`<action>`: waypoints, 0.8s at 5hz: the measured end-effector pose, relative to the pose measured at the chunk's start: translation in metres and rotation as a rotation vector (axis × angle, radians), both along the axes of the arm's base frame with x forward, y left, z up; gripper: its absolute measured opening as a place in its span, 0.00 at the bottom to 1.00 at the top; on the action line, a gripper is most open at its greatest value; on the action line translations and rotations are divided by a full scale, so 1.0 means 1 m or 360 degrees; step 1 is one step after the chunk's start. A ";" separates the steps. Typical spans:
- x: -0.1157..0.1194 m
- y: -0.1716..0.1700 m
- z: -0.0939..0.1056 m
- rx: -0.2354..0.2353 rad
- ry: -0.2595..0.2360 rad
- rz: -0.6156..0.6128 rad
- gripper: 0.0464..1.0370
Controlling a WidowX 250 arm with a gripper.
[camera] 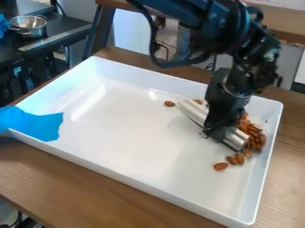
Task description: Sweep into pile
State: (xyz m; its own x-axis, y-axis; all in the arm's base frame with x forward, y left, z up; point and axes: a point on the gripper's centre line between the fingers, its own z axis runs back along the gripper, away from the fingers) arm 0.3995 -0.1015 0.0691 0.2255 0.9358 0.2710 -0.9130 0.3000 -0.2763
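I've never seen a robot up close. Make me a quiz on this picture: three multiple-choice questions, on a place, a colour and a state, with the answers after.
1. Where is the main heap of nuts?
A. Near the tray's left corner
B. Toward the tray's right side
C. Outside the tray

2. What colour is the tray?
A. White
B. Black
C. Green

3. How are the nuts lying?
A. All in one tight heap
B. In two equal rows
C. Mostly heaped, a few apart

Answers:
1. B: the heap sits near the right-hand wall.
2. A: floor and walls are white.
3. C: one nut lies off by the upper end of the bar.
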 end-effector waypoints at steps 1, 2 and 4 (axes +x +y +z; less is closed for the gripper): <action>-0.011 0.019 0.027 -0.0045 -0.0080 -0.0037 0.34; -0.022 0.068 0.072 -0.0194 -0.0218 -0.0063 0.34; -0.037 0.141 0.063 -0.0267 0.0217 -0.0638 0.34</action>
State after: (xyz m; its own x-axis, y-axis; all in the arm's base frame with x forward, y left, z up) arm 0.3621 0.0399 0.1318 0.6020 0.7958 0.0660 -0.7654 0.5985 -0.2366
